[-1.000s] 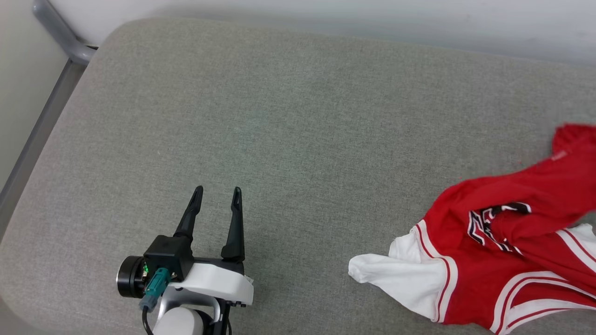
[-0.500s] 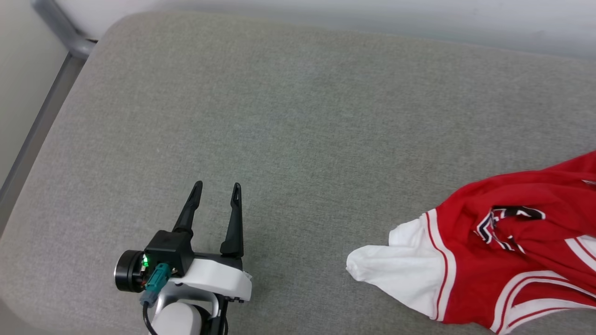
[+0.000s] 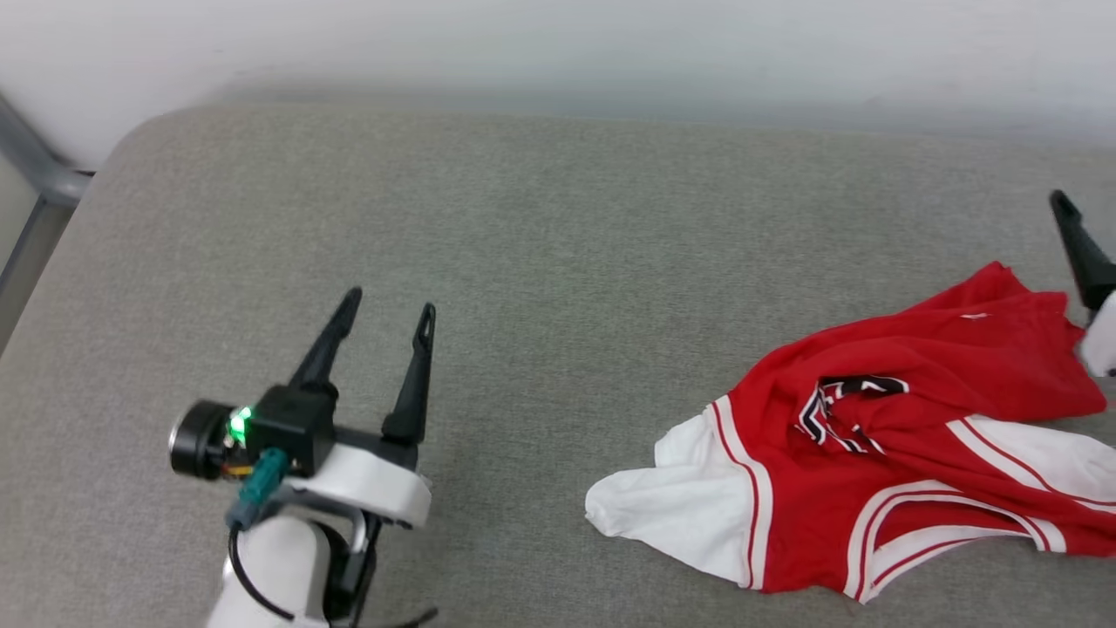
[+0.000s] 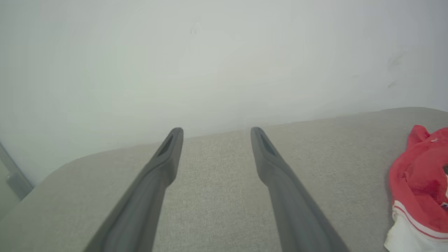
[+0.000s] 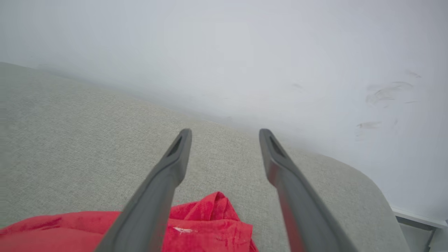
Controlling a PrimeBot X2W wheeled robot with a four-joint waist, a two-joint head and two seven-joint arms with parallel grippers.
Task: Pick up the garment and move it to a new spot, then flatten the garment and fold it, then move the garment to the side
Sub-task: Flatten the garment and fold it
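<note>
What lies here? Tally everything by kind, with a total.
Shirt, red and white: 1
Grippers, both open: 2 (left gripper, right gripper)
Grey cushion: 1
Total: 4

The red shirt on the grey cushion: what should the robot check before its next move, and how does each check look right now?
1. Open right gripper, holding nothing: ok.
2. Open left gripper, apart from the garment: ok.
3. Flat garment: not ok, it lies bunched and creased.
4. Whole garment on the cushion: cannot tell, the head view cuts off its right side.
5. Room to spread it: ok, bare cushion lies between garment and left gripper.
</note>
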